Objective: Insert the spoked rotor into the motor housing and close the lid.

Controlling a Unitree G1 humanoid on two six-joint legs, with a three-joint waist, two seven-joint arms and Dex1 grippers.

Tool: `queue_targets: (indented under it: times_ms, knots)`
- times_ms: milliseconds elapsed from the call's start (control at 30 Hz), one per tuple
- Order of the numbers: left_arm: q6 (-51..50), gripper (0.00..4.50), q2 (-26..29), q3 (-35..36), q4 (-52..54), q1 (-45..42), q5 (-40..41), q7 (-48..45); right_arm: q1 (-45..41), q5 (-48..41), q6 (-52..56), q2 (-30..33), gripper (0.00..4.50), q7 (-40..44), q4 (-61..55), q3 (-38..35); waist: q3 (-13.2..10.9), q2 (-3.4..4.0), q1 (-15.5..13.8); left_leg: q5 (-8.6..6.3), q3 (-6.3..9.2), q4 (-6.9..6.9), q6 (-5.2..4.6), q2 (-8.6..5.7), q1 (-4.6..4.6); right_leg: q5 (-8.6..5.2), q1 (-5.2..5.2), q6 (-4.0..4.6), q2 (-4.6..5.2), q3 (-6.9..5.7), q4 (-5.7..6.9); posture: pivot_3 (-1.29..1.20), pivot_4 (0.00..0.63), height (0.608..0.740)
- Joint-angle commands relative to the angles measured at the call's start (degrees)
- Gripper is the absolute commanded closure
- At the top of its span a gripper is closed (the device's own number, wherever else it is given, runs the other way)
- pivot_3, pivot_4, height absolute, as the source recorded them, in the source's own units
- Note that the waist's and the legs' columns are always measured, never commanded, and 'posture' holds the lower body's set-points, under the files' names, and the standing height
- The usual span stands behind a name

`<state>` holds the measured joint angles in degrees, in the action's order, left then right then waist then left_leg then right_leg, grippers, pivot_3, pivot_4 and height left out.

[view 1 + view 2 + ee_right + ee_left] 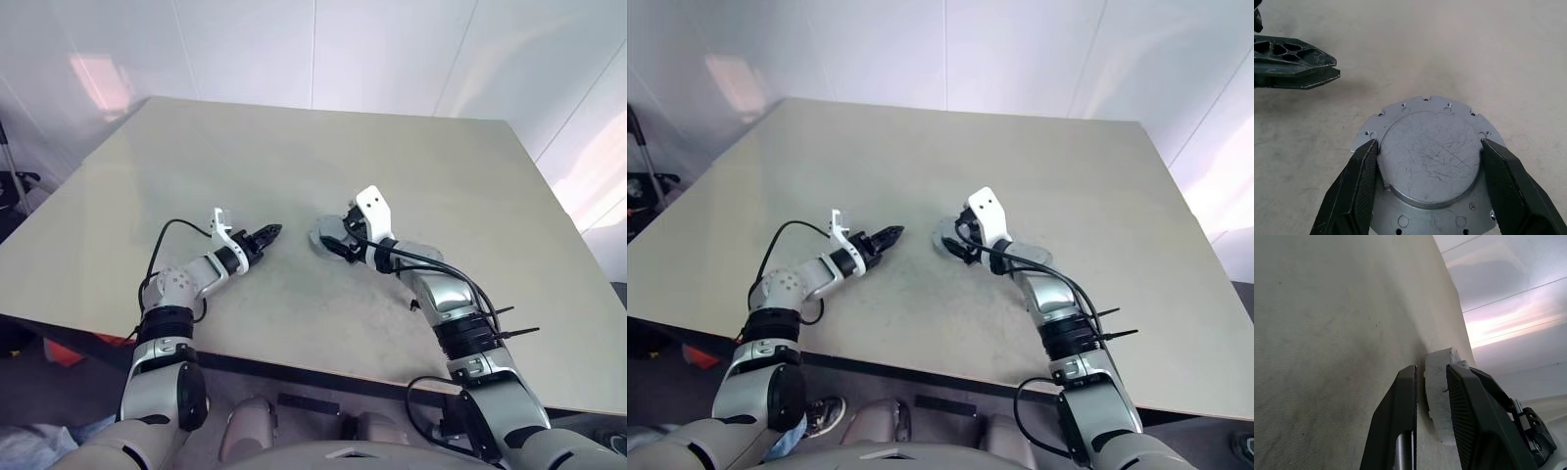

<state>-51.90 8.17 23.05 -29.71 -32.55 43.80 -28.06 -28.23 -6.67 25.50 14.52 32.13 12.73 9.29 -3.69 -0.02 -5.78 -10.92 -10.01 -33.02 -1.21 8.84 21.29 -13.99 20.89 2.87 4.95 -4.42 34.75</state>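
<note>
Right tool (1427, 161) astride lid (1430, 156) | left tool (266, 235) near, narrow

I am in what looks like a lab or robot test room. A wide, plain beige bench (294, 176) stands before me, scuffed and smudged with grey marks. Smooth white panelled walls (392, 49) with thin seams enclose it. At my far left a black stand (12, 181) shows beside the bench edge.
</note>
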Motion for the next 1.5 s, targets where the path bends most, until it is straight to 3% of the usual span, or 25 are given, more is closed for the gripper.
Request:
queue_targets:
  times_ms: [33, 500, 533, 667, 700, 967, 1133, 1367, 1500]
  knots:
    - [0.20, 3.50, -0.06, 0.22, 1.78, -0.51, 0.77, -0.13, 1.00, 1.60, 1.55, 1.45, 1.33, -0.23, 0.06, 0.55, 0.00, 0.00, -0.08, -0.01, 0.00, 0.00, -0.01, 0.00, -0.02, 0.00, -0.02, 0.00, 0.00, 0.00, 0.00, 0.00, 0.000, 0.740]
    - [-2.64, 3.50, -3.93, 1.58, 4.12, -5.81, 5.60, 1.18, 0.94, 2.51, 2.56, 2.12, 1.33, -0.99, 1.28, 2.05, 0.01, -0.01, -0.59, -0.02, 0.00, -0.09, -0.03, -0.01, -0.21, 0.00, -0.27, 0.00, 0.02, 0.00, 0.01, 0.00, 0.000, 0.740]
    - [-2.46, 3.50, -4.45, 1.72, 2.06, -7.42, 5.60, 1.33, 0.89, 2.56, 2.49, 2.11, 1.33, -0.98, 1.39, 2.10, 0.01, -0.01, -0.62, -0.02, 0.00, -0.09, -0.03, -0.01, -0.21, 0.00, -0.27, -0.01, 0.01, 0.00, 0.01, 0.00, 0.000, 0.740]
    - [-0.69, 4.44, -5.85, -1.51, -5.33, -11.01, 1.71, -0.51, 0.43, 2.75, 2.13, 1.86, 1.33, -1.06, 2.05, 2.23, 0.04, 0.01, -0.59, -0.02, 0.01, -0.11, -0.04, -0.01, -0.25, 0.00, -0.28, -0.01, 0.01, 0.00, 0.01, 0.00, 0.000, 0.740]
    - [0.16, 4.48, -6.11, -2.41, -8.03, -11.79, 0.32, -0.81, 0.27, 2.78, 2.06, 1.79, 1.33, -1.15, 2.14, 2.25, 0.06, 0.01, -0.57, -0.03, 0.01, -0.10, -0.05, -0.01, -0.26, 0.00, -0.28, -0.01, 0.01, 0.01, 0.00, 0.00, 0.000, 0.740]
    - [4.44, 4.48, -7.04, -6.74, -24.61, -15.81, -8.63, 0.02, 0.64, 2.73, 2.07, 1.96, 1.33, -1.71, 1.49, 1.85, 0.12, 0.03, -0.90, -0.10, 0.04, -0.10, -0.17, -0.01, -0.47, 0.00, -0.48, -0.02, 0.02, -0.02, 0.00, 0.00, 0.000, 0.740]
    - [5.36, 4.48, -6.78, -6.25, -26.70, -15.80, -9.71, -0.34, 0.46, 2.48, 2.32, 1.79, 1.33, -2.35, 1.83, 1.10, 0.13, 0.04, -1.34, -0.17, 0.01, 0.02, -0.25, -0.02, -1.23, -0.05, -1.19, -0.09, 0.05, 0.01, -0.12, 0.00, 0.000, 0.740]
    - [5.24, 4.48, -6.88, -6.25, -26.14, -14.71, -9.97, -0.21, -0.60, 0.94, 2.39, 0.77, 1.33, -1.93, 1.93, -0.05, 0.15, 0.06, -1.34, -0.17, 0.01, 0.06, -0.24, -0.02, -1.33, -0.06, -1.29, -0.10, 0.05, 0.01, -0.11, 0.00, 0.000, 0.740]
    - [5.39, 4.50, -7.34, -6.54, -25.97, -14.74, -10.26, -0.05, -0.52, 1.21, 0.74, 0.62, 0.01, -2.85, -0.05, -0.68, 0.14, 0.06, -1.34, -0.17, 0.01, 0.08, -0.24, -0.02, -1.33, -0.06, -1.27, -0.10, 0.05, 0.01, -0.11, 0.00, 0.000, 0.740]
